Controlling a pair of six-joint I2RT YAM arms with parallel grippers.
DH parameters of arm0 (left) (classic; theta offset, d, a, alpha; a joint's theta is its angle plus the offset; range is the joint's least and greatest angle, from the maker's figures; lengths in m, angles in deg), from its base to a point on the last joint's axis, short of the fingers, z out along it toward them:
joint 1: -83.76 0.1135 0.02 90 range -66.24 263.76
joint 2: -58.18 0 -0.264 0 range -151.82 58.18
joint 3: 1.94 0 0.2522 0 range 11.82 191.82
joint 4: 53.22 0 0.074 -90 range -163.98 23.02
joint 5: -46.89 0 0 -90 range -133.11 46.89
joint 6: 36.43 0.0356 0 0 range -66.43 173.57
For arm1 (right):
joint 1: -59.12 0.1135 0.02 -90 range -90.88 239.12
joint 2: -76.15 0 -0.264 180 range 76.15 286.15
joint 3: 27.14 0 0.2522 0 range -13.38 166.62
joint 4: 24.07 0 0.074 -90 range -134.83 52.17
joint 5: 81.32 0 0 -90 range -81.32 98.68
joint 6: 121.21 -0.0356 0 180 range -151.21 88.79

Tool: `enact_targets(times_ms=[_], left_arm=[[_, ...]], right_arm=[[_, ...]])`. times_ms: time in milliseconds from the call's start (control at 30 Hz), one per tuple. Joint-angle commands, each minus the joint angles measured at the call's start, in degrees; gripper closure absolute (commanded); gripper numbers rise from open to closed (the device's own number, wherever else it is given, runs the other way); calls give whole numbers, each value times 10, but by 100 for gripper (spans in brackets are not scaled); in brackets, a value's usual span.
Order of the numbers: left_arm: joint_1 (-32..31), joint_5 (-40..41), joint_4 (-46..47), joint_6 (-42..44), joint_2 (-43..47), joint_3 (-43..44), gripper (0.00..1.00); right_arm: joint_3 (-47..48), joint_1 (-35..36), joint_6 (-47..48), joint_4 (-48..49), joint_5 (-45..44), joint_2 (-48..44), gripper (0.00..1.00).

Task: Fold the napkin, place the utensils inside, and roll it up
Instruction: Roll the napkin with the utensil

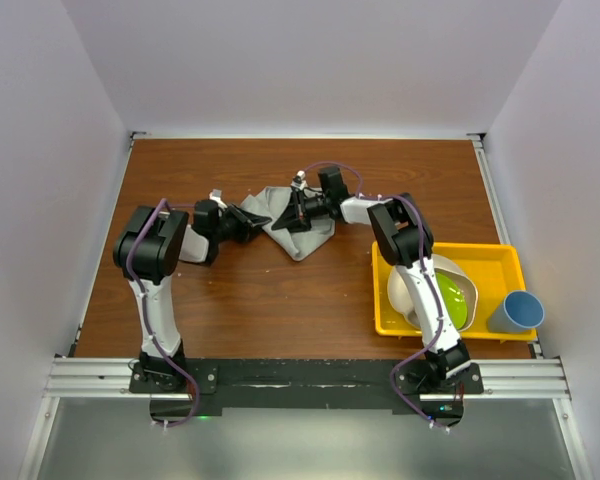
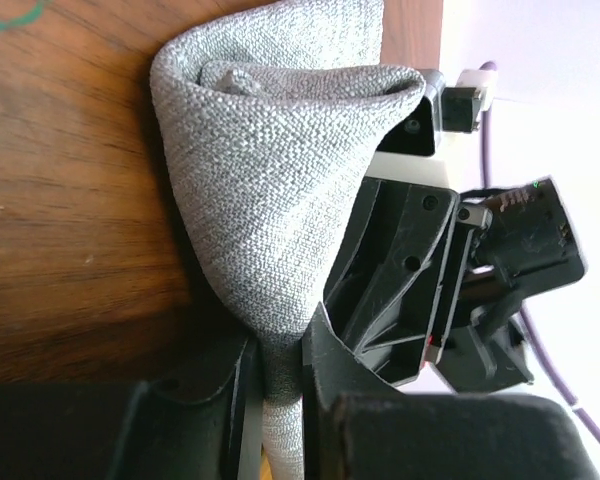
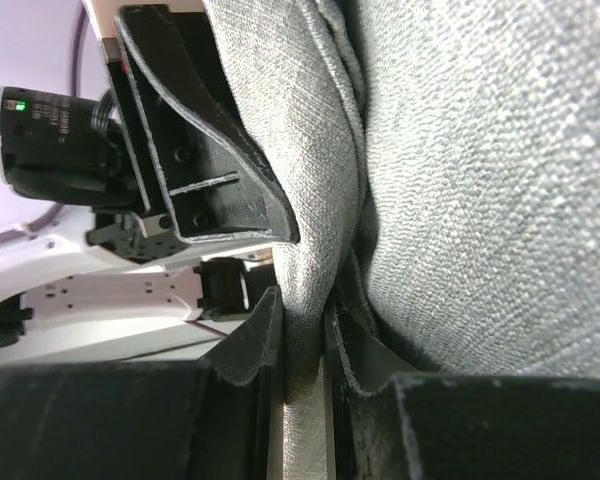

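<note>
Currently, the left fingers (image 2: 325,365) are clenched on a gathered edge of the napkin (image 1: 298,228), on the side facing away from the tray (image 1: 485,252). A narrow strip of cloth passes between them. This pinch probably anchors that edge so the cloth can be lifted and carried over itself for the fold.

The napkin rests on the worktop (image 1: 280,310), left of the tray and beyond the tray's far rim. It is not flat. From the left wrist it appears as a cone, wide at the far end and narrowing into the grip, because both holds draw the cloth together. How much of it is clear of the worktop cannot be determined.

The right fingers (image 3: 255,340) are clenched on a second pleat of the napkin, on the side nearer the tray. The two grips sit just beside each other, each visible in the other's wrist view. With holds this close the cloth bunches, so a clean fold would likely need them spread apart first.

The tray sits at the right, well apart from the napkin. The spoon is not visible in any view, and its position cannot be stated.
</note>
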Motion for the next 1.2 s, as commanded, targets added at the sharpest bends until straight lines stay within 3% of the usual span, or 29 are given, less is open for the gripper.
enact_targets(times_ms=[0,33,100,133,200,233,367,600,800,1167], left_arm=[[4,40,-116,51,-24,-3,100],[4,36,-118,47,-24,-3,100],[4,34,-125,41,-21,-3,100],[4,32,-132,41,-20,-3,100],[4,30,-157,46,-18,4,100],[6,29,-169,48,-18,9,100],[8,30,-217,55,-18,21,100],[8,36,-258,50,-16,37,100],[8,37,-276,49,-16,48,100],[8,36,-283,54,-15,48,100]], right_arm=[[119,-4,149,-256,6,-2,89],[144,-4,183,-350,-16,9,82],[210,-4,263,-422,-39,15,71],[225,-4,285,-477,-52,10,60],[259,-4,366,-534,-104,-2,50],[269,-4,401,-600,-131,-23,38],[197,3,503,-632,-226,-121,27],[59,46,570,-595,-317,-242,23],[76,89,605,-617,-376,-219,26],[71,90,606,-611,-428,-198,32]])
